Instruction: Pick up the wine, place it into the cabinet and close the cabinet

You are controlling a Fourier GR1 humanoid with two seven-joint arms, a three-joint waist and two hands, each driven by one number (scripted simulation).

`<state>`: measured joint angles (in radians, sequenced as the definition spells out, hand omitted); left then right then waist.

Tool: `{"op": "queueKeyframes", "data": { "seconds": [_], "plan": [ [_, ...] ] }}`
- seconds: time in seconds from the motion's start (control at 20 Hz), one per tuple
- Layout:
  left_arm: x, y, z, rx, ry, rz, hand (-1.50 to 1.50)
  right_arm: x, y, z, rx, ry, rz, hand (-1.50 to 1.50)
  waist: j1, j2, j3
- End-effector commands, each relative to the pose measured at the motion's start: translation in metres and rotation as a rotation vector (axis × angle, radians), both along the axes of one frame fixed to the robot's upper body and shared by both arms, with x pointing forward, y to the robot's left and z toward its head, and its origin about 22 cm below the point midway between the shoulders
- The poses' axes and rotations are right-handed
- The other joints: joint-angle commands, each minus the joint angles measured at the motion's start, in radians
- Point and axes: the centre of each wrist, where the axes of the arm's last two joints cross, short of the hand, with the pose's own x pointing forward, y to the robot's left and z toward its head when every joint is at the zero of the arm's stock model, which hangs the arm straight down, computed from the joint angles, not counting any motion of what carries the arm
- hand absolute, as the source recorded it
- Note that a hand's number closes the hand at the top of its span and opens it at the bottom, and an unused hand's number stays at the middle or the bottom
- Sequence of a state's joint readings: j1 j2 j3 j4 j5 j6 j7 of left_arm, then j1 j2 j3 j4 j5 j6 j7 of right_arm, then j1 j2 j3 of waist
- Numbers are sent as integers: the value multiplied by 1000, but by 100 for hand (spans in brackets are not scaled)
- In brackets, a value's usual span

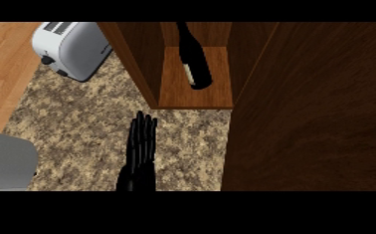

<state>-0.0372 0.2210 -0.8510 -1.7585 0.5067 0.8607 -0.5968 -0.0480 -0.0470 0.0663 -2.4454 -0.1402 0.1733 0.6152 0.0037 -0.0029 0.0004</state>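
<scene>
A dark wine bottle (195, 58) stands tilted inside the open wooden cabinet (213, 97), resting on its shelf with the neck pointing up. The cabinet's dark wooden door (308, 108) stands open and fills the right side of the view. My left hand (140, 153) shows at the lower middle over the counter, fingers straight and pointing toward the cabinet's front edge, a short way from it and holding nothing. No right hand shows; the door may hide it.
A silver toaster (70, 46) stands on the speckled stone counter (81, 123) at the upper left, close to the cabinet's left wall. A grey rounded object (15, 163) sits at the lower left edge. A light wooden strip (15, 63) runs along the far left.
</scene>
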Motion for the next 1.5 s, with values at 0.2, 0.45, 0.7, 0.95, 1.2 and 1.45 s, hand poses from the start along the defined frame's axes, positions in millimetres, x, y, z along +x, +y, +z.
{"op": "queueKeyframes", "data": {
  "seconds": [0.2, 0.45, 0.7, 0.95, 1.2, 1.45],
  "plan": [
    [-26, 42, 6, 13, -10, -93, -150, -31, 0, 1, -7, 32, 159, 150, -7, 0, 0],
    [-47, 75, 35, 36, -15, -134, -150, -30, 2, 13, -66, 1, 171, 150, 2, -1, -1],
    [-31, 86, 36, 27, -37, -93, -150, -33, 21, 1, 35, 134, 309, 150, -6, -1, -1],
    [-45, 117, 42, 25, -57, -45, -150, -38, 26, -6, 37, 209, 365, 150, 4, -2, -1],
    [-31, 136, 34, 17, -52, 5, -150, -56, 46, 4, -41, 157, 510, 150, -8, -3, -2],
    [-43, 183, 44, 25, -47, 1, -150, -65, 58, 6, -42, 146, 563, 150, 6, -5, -2]
  ]
}}
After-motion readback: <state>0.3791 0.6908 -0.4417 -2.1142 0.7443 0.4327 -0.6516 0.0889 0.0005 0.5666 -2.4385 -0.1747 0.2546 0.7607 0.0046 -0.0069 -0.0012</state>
